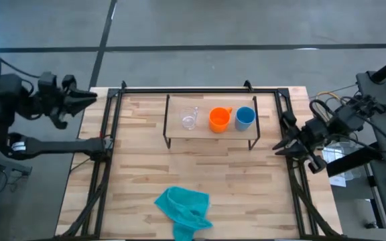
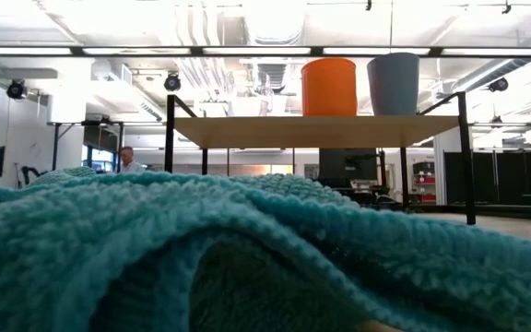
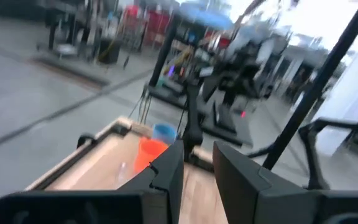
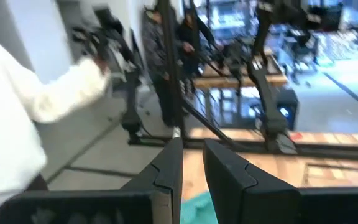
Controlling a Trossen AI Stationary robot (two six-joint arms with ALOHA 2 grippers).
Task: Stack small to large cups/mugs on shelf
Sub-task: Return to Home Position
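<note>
Three vessels stand in a row on the shelf point(image 1: 210, 134), a light-wood board on a black wire frame at the table's far middle. From left to right they are the clear glass cup point(image 1: 189, 120), the orange mug point(image 1: 220, 119) and the blue cup point(image 1: 244, 118). In the low view the orange mug point(image 2: 328, 88) and blue cup point(image 2: 393, 83) rest by their bases on the board point(image 2: 321, 130). My left gripper point(image 1: 91, 98) hovers off the table's far left corner. My right gripper point(image 1: 280, 148) is at the table's right edge. Both are open by a narrow gap and hold nothing.
A crumpled teal cloth point(image 1: 183, 209) lies near the table's near edge and fills the low view's foreground point(image 2: 201, 249). A black frame point(image 1: 112, 134) runs around the tabletop. A person's white sleeve point(image 4: 23, 118) shows beside the table in the right wrist view.
</note>
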